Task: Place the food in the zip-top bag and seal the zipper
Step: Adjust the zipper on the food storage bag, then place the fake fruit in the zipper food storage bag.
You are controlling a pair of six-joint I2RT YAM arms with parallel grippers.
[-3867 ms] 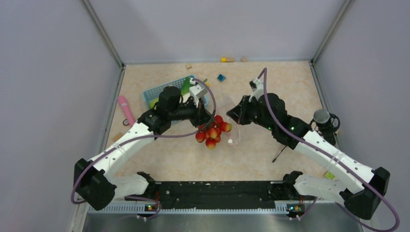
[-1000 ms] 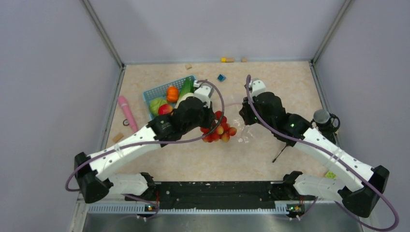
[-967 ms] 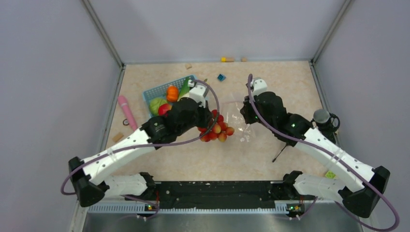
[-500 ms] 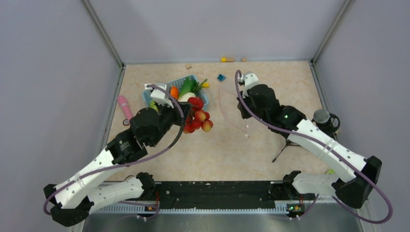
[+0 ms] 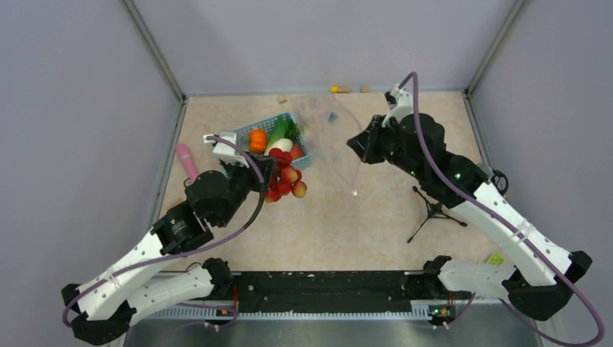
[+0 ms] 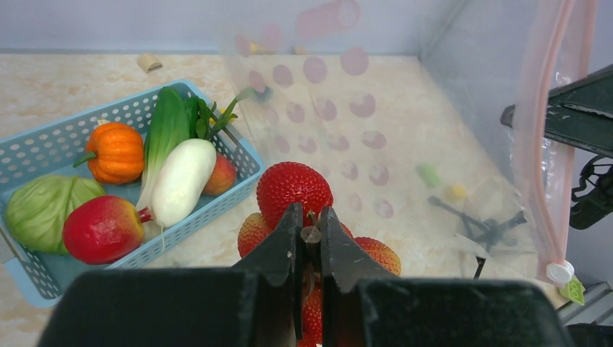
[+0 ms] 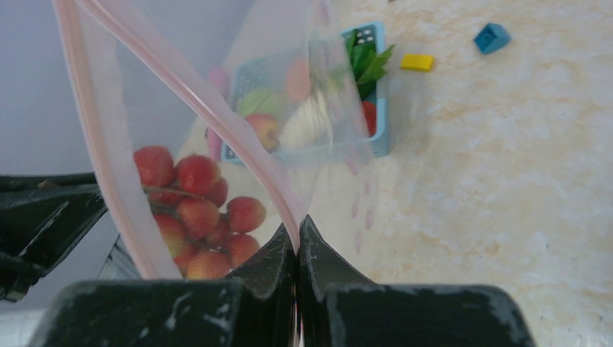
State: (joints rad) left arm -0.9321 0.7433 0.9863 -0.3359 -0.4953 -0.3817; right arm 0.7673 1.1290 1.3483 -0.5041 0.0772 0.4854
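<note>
left tool pinches the cherries by the stem, beside the basket; right tool pinches the zipper.

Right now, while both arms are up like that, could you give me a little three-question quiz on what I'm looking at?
1. Which white food lies in the blue basket?
2. True or false: the left claw holds the cherries inside the bag.
3. The right claw pinches: A the basket, B the zipper, C nothing.
Key: 1 the radish; 2 false, they hang outside it; 3 B.
</note>
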